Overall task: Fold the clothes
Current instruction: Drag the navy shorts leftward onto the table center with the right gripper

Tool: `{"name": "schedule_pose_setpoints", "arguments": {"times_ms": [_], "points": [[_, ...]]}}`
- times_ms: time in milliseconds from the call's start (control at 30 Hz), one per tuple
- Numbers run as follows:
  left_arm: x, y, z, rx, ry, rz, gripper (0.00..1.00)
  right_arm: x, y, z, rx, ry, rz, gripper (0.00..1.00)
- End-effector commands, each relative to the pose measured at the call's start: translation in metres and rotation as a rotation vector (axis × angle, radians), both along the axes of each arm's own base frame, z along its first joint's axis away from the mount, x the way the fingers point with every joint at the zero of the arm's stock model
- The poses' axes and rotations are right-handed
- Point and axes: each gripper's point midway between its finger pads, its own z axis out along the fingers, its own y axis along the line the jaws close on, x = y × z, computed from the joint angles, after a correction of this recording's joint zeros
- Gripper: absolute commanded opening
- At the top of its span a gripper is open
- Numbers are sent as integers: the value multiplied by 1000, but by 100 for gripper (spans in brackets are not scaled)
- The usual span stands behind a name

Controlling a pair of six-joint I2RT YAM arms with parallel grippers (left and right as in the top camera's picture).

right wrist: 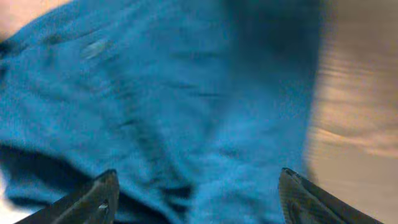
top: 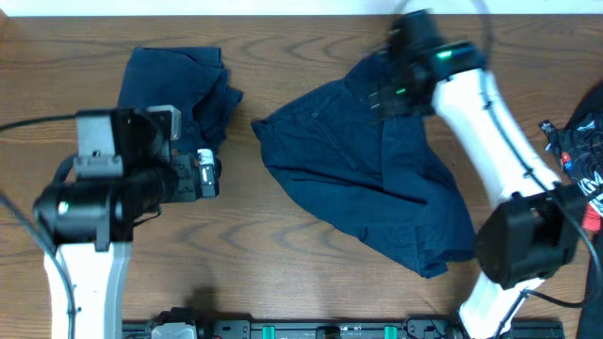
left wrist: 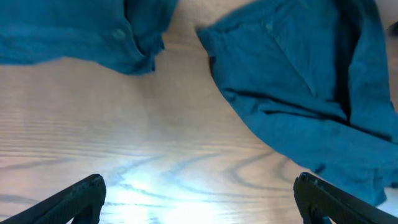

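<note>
Two pairs of dark navy shorts lie on the wooden table. One pair is bunched up at the back left. The other is spread loosely across the middle, also in the left wrist view and the right wrist view. My left gripper hovers open over bare wood between the two pairs, holding nothing. My right gripper hangs above the far edge of the spread shorts, jaws wide apart, nothing between the fingers; the overhead view shows only its wrist, blurred.
A heap of dark items with red and white parts sits at the right edge of the table. A black rail with green parts runs along the front edge. Bare wood lies between the two shorts.
</note>
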Motion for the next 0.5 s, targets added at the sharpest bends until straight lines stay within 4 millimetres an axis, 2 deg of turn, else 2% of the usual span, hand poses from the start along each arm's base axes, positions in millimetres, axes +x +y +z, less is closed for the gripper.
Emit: {"name": "schedule_pose_setpoints", "arguments": {"times_ms": [0,100,200,233,267,333,367,400,433,467], "points": [[8,-7,-14,-26,68,-36,98,-3,-8,-10,70,69,-66,77],[16,-19,-32,-79,149,-70,99,-12,-23,-36,-15,159,-96,81],[22,-36,-52,-111,229,-120,100,-27,-35,-61,-92,271,-125,80],[24,-41,-58,-109,252,-136,100,-32,-36,-68,-99,306,-123,73],[27,-47,-66,-106,274,-158,100,-38,-37,-75,-109,343,-118,52],[32,-58,-79,-98,305,-197,100,-45,-39,-86,-125,396,-106,32],[35,-64,-85,-94,313,-220,100,-48,-39,-91,-131,416,-102,26],[39,-70,-91,-86,314,-249,98,-49,-39,-94,-133,426,-102,17],[45,-76,-99,-71,309,-282,93,-48,-40,-96,-140,428,-100,7],[50,-78,-106,-51,307,-292,90,-46,-44,-97,-151,418,-107,2]]}}
